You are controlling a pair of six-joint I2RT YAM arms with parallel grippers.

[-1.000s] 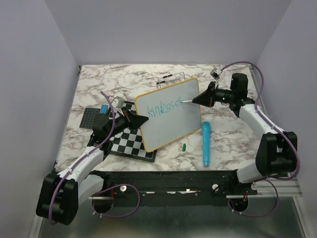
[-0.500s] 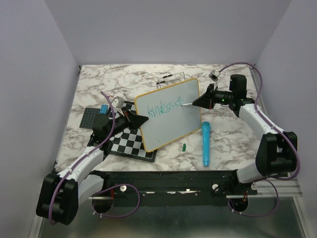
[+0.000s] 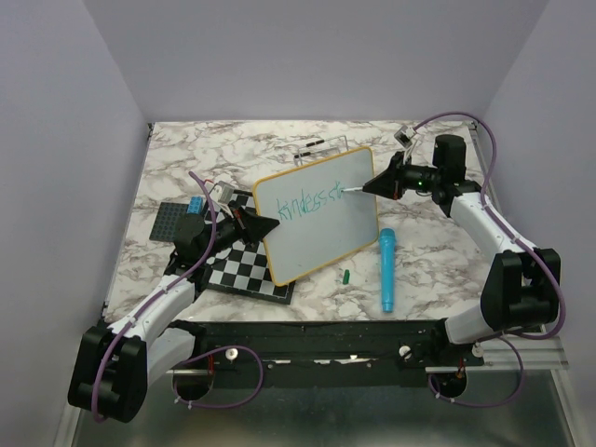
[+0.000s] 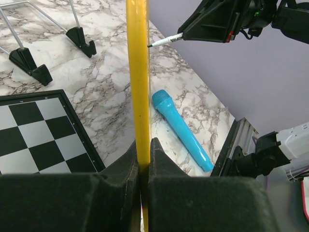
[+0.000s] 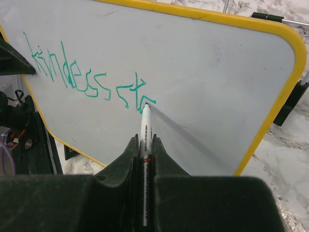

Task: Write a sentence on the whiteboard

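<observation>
The whiteboard (image 3: 317,216), white with a yellow frame, stands tilted in the middle of the table. My left gripper (image 3: 272,223) is shut on its left edge; in the left wrist view the yellow frame (image 4: 139,87) runs up between the jaws of that gripper (image 4: 144,150). My right gripper (image 3: 368,187) is shut on a white marker (image 5: 145,126) whose tip touches the board face (image 5: 203,72). The sentence (image 5: 87,79) reads "kindess st" in green, with a further stroke at the tip; it shows as small green letters (image 3: 310,202) from above.
A checkered board (image 3: 237,265) lies under the whiteboard's left corner. A blue microphone (image 3: 386,268) and a small green cap (image 3: 345,277) lie to the front right. A dark plate with a blue brick (image 3: 182,217) sits at left, a wire stand (image 3: 321,147) behind.
The right gripper dipped slightly, then came back up and right with the marker, adding to the stroke after "st". The left arm and board have not moved.
</observation>
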